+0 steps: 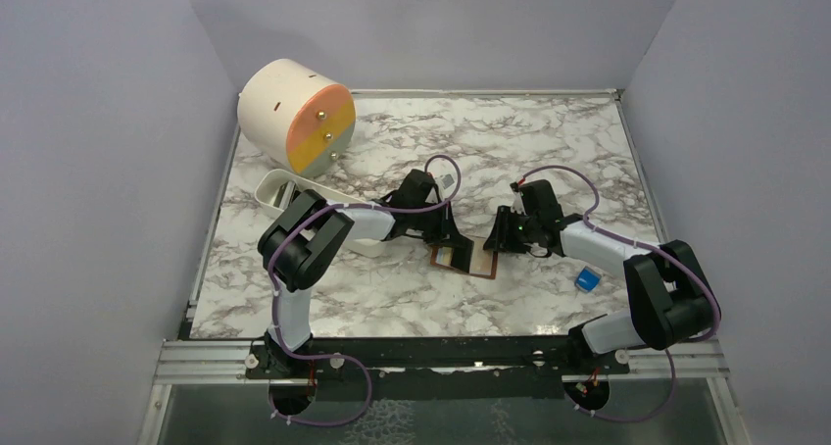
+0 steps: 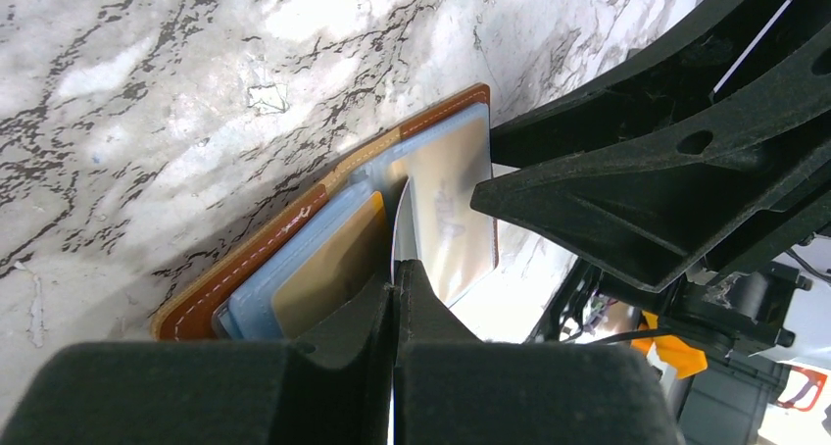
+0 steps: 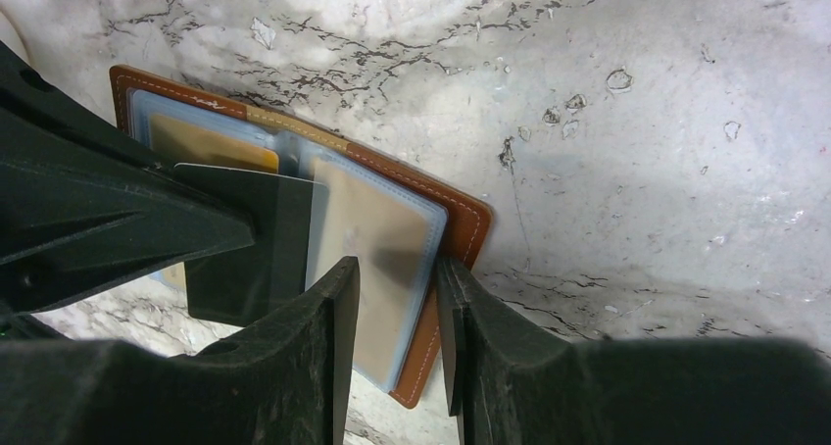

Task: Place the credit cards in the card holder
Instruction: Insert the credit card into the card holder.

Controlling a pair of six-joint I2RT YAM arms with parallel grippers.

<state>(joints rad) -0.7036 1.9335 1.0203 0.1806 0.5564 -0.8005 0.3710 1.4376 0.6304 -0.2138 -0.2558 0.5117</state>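
Note:
The card holder (image 1: pixel 461 259) lies open on the marble table, brown outside with pale blue pockets. An orange-yellow card (image 3: pixel 211 143) sits in its left pocket; it also shows in the left wrist view (image 2: pixel 323 273). My left gripper (image 1: pixel 453 239) is shut on a dark glossy card (image 3: pixel 255 244), held over the wallet's middle fold. That card shows only edge-on in the left wrist view (image 2: pixel 395 224). My right gripper (image 3: pixel 397 269) is open. Its fingers straddle the right edge of the card holder (image 3: pixel 470 220), one over the right pocket, one at the brown rim.
A white oblong tray (image 1: pixel 269 195) sits behind the left arm. A cream cylinder with an orange and yellow face (image 1: pixel 294 117) stands at the back left. A small blue block (image 1: pixel 587 280) lies by the right arm. Grey walls close in three sides.

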